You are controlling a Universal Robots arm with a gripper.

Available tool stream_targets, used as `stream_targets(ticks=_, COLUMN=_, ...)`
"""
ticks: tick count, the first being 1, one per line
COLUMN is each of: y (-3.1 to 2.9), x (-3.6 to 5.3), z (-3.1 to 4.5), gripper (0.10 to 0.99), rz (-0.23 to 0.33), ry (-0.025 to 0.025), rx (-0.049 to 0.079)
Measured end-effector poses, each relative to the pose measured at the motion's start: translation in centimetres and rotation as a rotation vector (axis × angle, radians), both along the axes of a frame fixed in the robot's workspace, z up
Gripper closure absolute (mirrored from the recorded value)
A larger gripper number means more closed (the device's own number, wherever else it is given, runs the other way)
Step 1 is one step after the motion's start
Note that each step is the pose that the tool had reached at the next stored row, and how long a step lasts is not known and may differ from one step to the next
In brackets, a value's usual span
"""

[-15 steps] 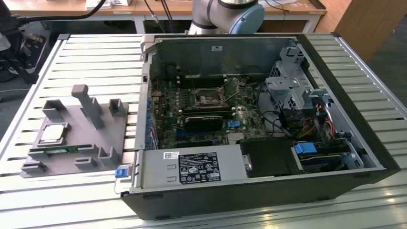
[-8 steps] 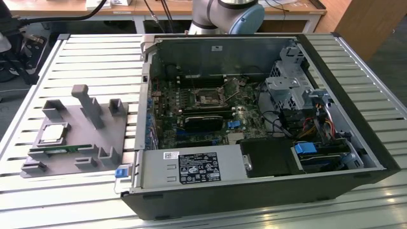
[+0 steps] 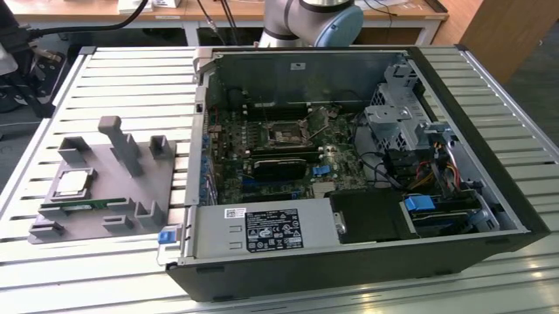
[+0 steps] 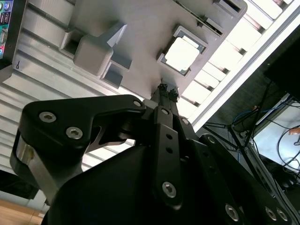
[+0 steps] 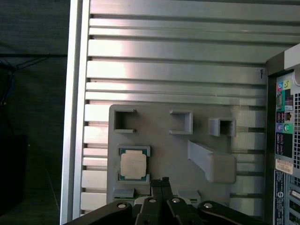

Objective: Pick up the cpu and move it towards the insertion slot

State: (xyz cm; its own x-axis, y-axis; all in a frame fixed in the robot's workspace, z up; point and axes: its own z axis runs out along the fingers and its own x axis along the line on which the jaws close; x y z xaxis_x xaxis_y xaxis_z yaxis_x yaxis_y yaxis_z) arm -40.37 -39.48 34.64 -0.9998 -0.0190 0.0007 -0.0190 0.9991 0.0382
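cpu [image 3: 72, 184] seated in a recess of the grey holder [image 3: 85, 224], on the slatted surface [image 3: 131, 72], tool [image 5: 162, 181] clenched on nothing, poised over the holder near the cpu, insertion slot [image 3: 287, 136] set on the board inside the open computer case [image 3: 349, 268], well apart from the cpu

No print is legible. A white label [image 3: 271, 230] on the power supply [image 3: 218, 245] carries lettering too small to make out, and a pale sticker [image 5: 284, 166] on the computer case [image 5: 286, 61] is equally unreadable.

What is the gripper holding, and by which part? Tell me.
Nothing. The gripper is shut on empty air; the cpu lies apart in its grey fixture.
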Motion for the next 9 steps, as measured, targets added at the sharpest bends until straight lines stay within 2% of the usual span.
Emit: stream_targets(ticks=9, y=-0.11, x=-0.13, z=-0.40, gripper=0.980, rz=0.000, ry=-0.0001, rx=0.000)
